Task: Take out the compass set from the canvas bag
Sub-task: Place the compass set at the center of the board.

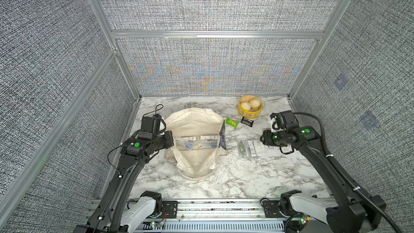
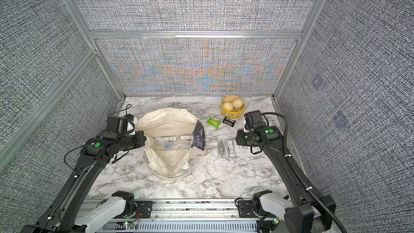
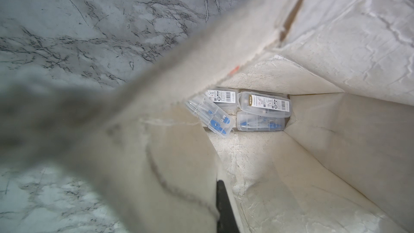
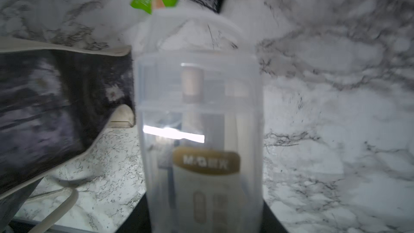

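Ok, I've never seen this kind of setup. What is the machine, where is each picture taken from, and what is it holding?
Two robot arms with pincer grippers work over a marble table. Both top views look down on everything; each wrist view comes from a camera on one arm. The left gripper is shut on the rim of the canvas bag; inside lie clear compass cases. The right gripper is at another clear case outside the bag; whether it grips is unclear. Nearby: a yellow steamer basket, a green packet, a black packet.
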Controlling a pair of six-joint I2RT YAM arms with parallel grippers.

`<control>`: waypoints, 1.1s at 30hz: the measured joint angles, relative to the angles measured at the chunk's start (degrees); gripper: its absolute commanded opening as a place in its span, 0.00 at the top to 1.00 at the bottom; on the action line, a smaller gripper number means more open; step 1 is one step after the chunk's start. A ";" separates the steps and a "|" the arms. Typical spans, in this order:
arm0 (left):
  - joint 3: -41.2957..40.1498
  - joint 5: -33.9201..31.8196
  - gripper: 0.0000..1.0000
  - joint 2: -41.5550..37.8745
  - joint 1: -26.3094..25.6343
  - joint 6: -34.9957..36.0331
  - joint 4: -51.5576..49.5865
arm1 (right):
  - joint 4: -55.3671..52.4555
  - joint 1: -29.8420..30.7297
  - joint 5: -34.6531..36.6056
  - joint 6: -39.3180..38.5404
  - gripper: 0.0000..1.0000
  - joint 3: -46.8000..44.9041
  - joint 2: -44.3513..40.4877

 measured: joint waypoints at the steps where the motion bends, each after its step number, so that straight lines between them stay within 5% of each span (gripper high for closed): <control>1: 0.17 0.00 1.00 0.28 0.00 0.22 0.02 | 1.38 -2.29 -2.12 0.72 0.75 -2.10 1.60; 13: 0.92 1.36 1.00 2.58 0.00 0.31 2.45 | 11.04 -7.78 -9.81 -1.25 0.69 -4.76 20.65; 33: -0.26 2.78 1.00 0.79 0.00 -0.13 2.89 | 14.43 -7.34 -5.86 -3.56 0.43 -5.51 24.96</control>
